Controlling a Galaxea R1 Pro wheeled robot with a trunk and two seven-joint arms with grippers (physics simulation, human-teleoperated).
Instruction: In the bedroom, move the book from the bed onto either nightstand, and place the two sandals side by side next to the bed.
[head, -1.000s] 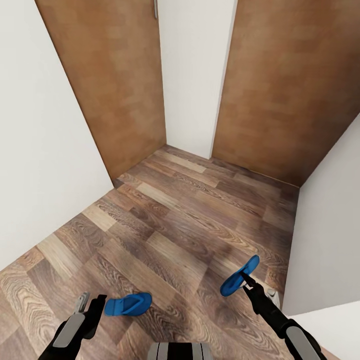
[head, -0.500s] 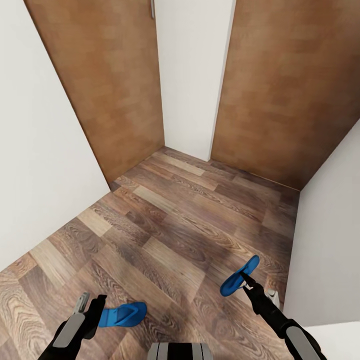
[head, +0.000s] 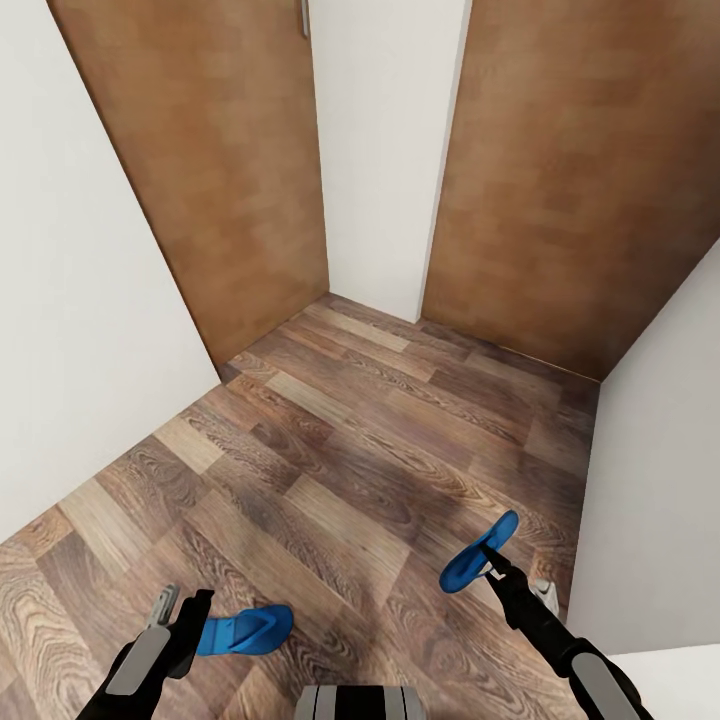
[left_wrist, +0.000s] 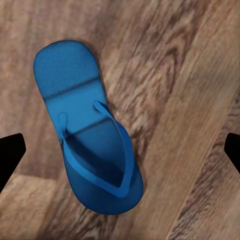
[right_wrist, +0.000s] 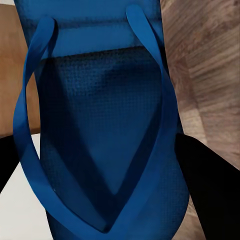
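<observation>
- I am looking down at a wood-plank floor (head: 340, 470) in a corner formed by white walls and two brown wooden doors (head: 215, 170).
- My right gripper (head: 487, 562) is closed on one blue sandal (head: 478, 551) and holds it lifted above the floor. In the right wrist view, this sandal (right_wrist: 107, 130) lies between my two dark fingers, its straps facing the camera.
- The held sandal's long axis points forward and slightly to my right, away from my body.
- The other sandal (head: 245, 630) lies flat on the floor, straps up, just beside my left gripper (head: 180, 612), on its inner side.
- In the left wrist view, that sandal (left_wrist: 87, 130) sits below and between my left fingers, which are spread wide and touch nothing.
- Its long axis runs roughly across my front, so I judge it lies crosswise to the sandal I hold.
- My left arm is much the nearer one to the floor sandal.
</observation>
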